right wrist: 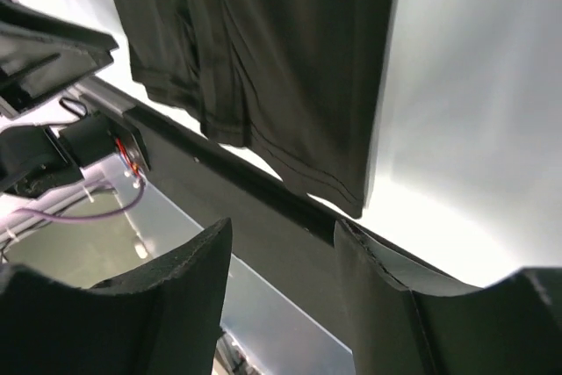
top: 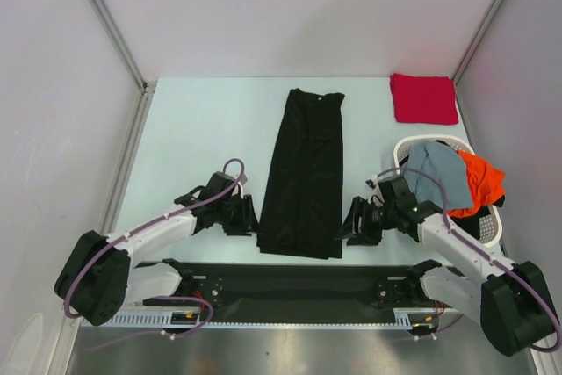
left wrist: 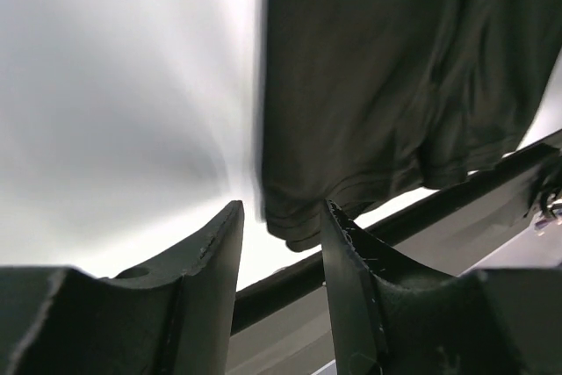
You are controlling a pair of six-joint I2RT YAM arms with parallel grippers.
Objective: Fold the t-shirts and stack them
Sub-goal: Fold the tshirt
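Observation:
A black t-shirt (top: 301, 177) lies folded into a long narrow strip down the middle of the table. My left gripper (top: 247, 221) is open at its near left corner; in the left wrist view that hem corner (left wrist: 299, 221) sits just ahead of my fingertips. My right gripper (top: 349, 228) is open beside the near right corner, which shows in the right wrist view (right wrist: 342, 186). A folded red t-shirt (top: 423, 98) lies at the far right. Grey-blue (top: 439, 171) and orange (top: 481, 180) t-shirts hang in the basket.
A white perforated basket (top: 492, 227) stands at the right edge of the table behind my right arm. A black rail (top: 299, 283) runs along the near edge between the arm bases. Walls enclose the table on three sides.

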